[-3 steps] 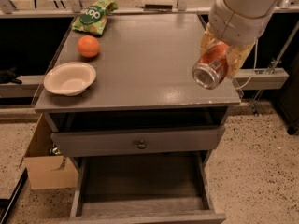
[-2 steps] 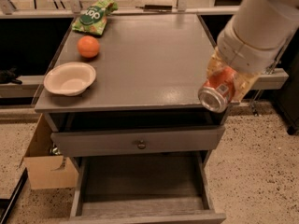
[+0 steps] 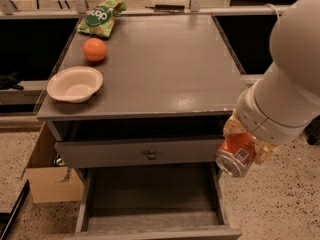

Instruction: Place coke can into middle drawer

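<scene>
My gripper (image 3: 245, 146) is shut on the coke can (image 3: 236, 154), a red-orange can with a silver end, held tilted with the end facing down and toward the camera. It hangs at the cabinet's right front corner, beside the closed drawer front and above the right edge of the open drawer. The middle drawer (image 3: 150, 189) is pulled out below, a wide grey box with a bare floor and low side walls. The white arm (image 3: 290, 84) fills the right side.
On the grey cabinet top (image 3: 165, 69) lie an orange fruit (image 3: 94, 49), a white bowl (image 3: 75, 84) and a green chip bag (image 3: 101, 17). A closed drawer front with a knob (image 3: 151, 155) sits above the open drawer. A cardboard box (image 3: 47, 176) stands at the lower left.
The arm has carried the can down and to the right, off the cabinet top to the level of the closed drawer front, above the open drawer's right side.
</scene>
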